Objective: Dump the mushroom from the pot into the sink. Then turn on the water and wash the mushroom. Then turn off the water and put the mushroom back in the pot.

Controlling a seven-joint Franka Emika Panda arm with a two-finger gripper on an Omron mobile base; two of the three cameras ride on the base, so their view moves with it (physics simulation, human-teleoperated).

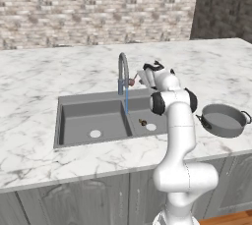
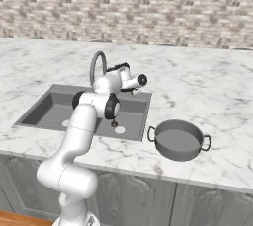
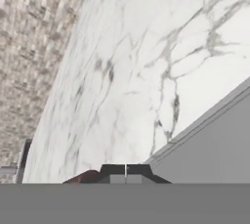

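One thin stream runs from the faucet [image 1: 122,74] into the sink [image 1: 74,116] beside the mushroom [image 1: 143,122], the pot [image 1: 224,120] stands aside, so the gripper [image 3: 125,170], jaws together by the lever, should nudge it gently.

mushroom [image 1: 143,122] a mere speck by the right drain of the sink [image 1: 69,121], shape unreadable, sink's right basin partly hidden behind the arm, tap handle beside the gripper, jaws' tips together near the hand view's bottom edge
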